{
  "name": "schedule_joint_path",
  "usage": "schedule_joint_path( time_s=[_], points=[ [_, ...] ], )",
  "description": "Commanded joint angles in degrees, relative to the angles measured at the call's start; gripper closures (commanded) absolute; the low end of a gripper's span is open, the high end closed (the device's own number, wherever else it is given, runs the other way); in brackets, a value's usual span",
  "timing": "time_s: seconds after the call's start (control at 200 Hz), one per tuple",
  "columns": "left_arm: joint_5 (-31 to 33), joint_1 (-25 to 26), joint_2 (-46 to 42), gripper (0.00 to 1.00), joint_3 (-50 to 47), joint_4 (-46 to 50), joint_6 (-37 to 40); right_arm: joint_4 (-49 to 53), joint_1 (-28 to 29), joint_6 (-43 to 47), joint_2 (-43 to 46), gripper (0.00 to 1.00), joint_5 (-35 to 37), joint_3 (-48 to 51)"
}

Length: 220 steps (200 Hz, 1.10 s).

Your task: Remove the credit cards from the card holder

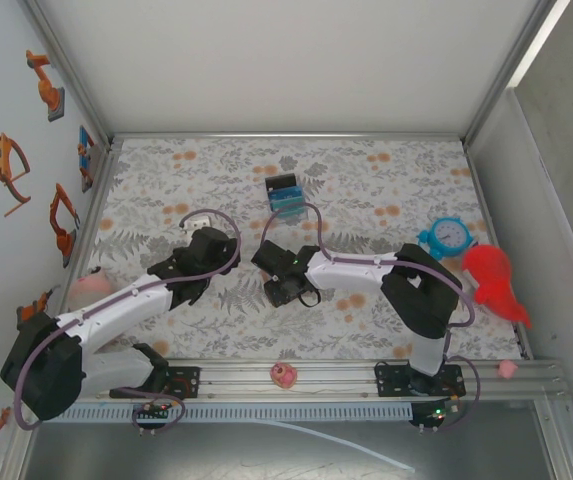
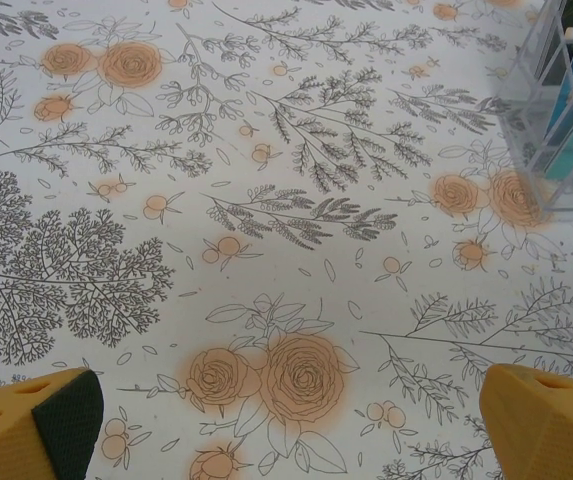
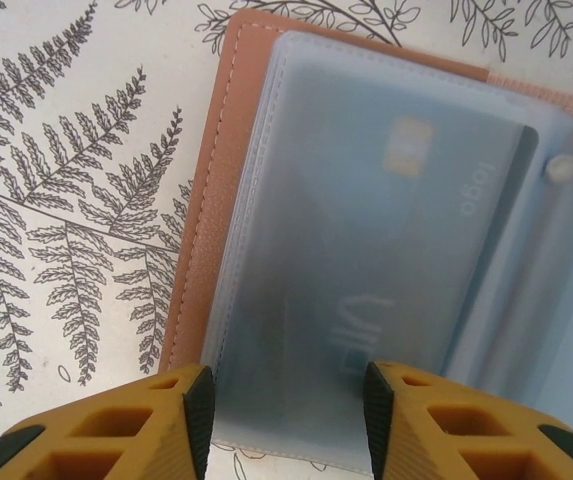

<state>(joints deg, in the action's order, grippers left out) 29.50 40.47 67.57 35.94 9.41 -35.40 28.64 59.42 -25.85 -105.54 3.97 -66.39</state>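
Note:
The card holder (image 3: 211, 200) lies open on the flowered cloth, a tan-brown cover with cloudy plastic sleeves over it. One of the credit cards (image 3: 396, 250), pale blue-grey with a chip, sits inside the top sleeve. My right gripper (image 3: 286, 420) hovers low over the sleeve's near edge, open, one pad by the sleeve's left edge and one over its middle, and not pinching it. In the top view the right gripper (image 1: 284, 285) covers the holder at the table's middle. The left gripper (image 1: 201, 245) is to its left. The left gripper (image 2: 291, 430) is wide open over bare cloth.
A clear stand of black, blue and teal cards (image 1: 286, 195) is behind the grippers, seen at the left wrist view's right edge. A blue alarm clock (image 1: 450, 236) and a red toy (image 1: 493, 280) sit at the right. A pink toy (image 1: 285, 375) lies on the front rail.

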Motion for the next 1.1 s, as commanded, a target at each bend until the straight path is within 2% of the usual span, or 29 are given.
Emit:
schedule_joint_path(
  time_s=[0.0,0.346,0.526,0.686,0.866,1.097],
  points=[
    [-0.2,-0.2,0.8,0.03,0.7,1.7,0.0,0.4,0.3,0.1,-0.7,0.55,-0.7,0.3],
    [-1.2,-0.2,1.5,0.03,1.5,1.8,0.3,-0.9,0.2,-0.2,-0.8,0.53,-2.0,2.2],
    [-1.6,-0.3,1.3,0.03,1.5,1.8,0.5,-2.2,-1.0,-0.4,-0.9,0.56,-2.8,3.3],
    [-2.0,-0.2,1.0,0.03,1.5,1.8,1.1,-5.8,-3.3,-0.9,1.4,0.62,-6.3,6.1],
    [-2.9,-0.2,0.6,0.03,1.5,0.8,2.9,-6.6,-4.6,-0.7,3.2,0.78,-6.8,6.7],
    [-3.8,1.4,2.0,0.03,1.8,-1.4,5.3,-7.0,-5.9,-0.5,6.4,0.77,-4.0,6.6]
  ],
)
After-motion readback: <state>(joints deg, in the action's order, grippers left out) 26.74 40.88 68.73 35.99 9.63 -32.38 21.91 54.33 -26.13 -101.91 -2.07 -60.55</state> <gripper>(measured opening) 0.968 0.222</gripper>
